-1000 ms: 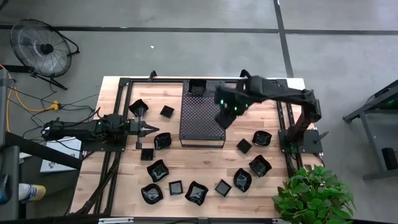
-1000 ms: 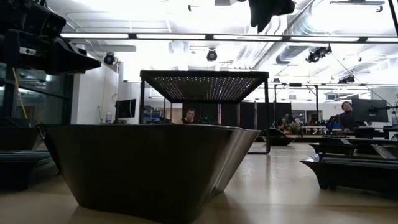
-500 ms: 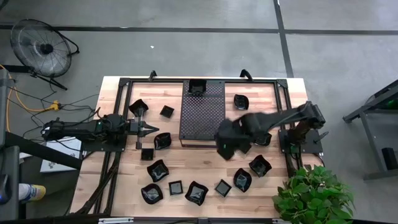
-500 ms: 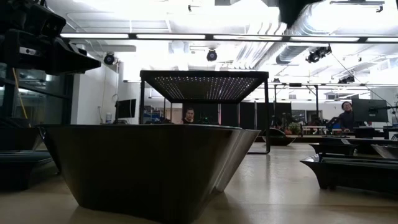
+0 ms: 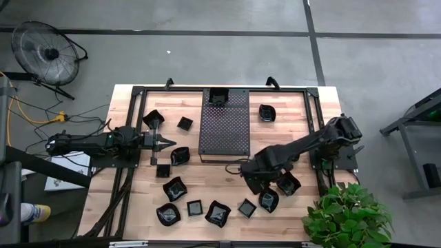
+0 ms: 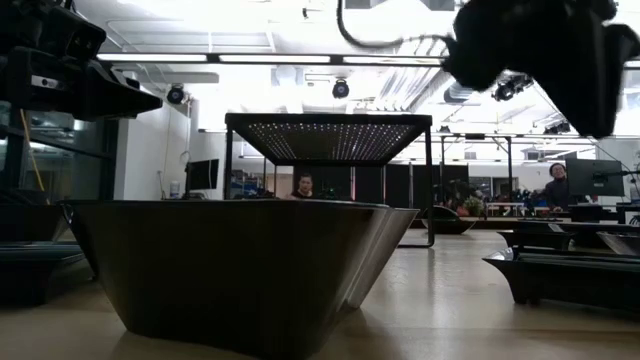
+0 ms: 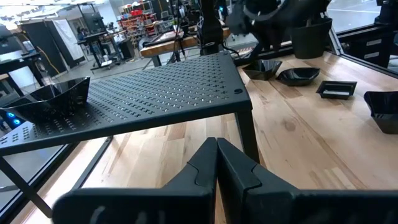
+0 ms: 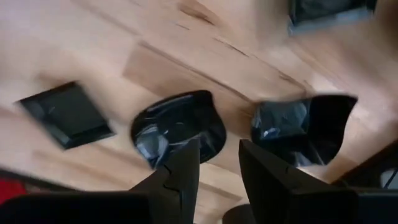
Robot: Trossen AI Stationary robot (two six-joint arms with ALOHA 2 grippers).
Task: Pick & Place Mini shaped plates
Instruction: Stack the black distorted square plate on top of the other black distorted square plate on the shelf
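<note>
Several glossy black mini plates lie scattered on the wooden table, most near its near edge [image 5: 195, 207]. One dark dish sits on the far end of the perforated tray [image 5: 218, 96]. My right gripper [image 8: 219, 165] is open and hovers above a rounded plate [image 8: 180, 127], between a square plate [image 8: 65, 115] and a wavy-edged plate [image 8: 305, 127]. In the high view it is at the near right [image 5: 256, 178]. My left gripper [image 5: 165, 142] waits shut at the tray's left side, beside a plate [image 5: 180, 156].
The black perforated tray [image 5: 224, 127] stands on legs mid-table and takes up much of the left side of the left wrist view [image 7: 143, 93]. A black frame [image 5: 134, 103] borders the table. A potted plant [image 5: 348, 217] is at the near right corner and a fan [image 5: 48, 52] is on the floor far left. A plate [image 6: 240, 260] looms close in the low view.
My right arm has swung from above the tray's right side toward the table's near edge and dropped low over the plates at the near right. A plate at the far right that it covered now shows. My left arm has kept still.
</note>
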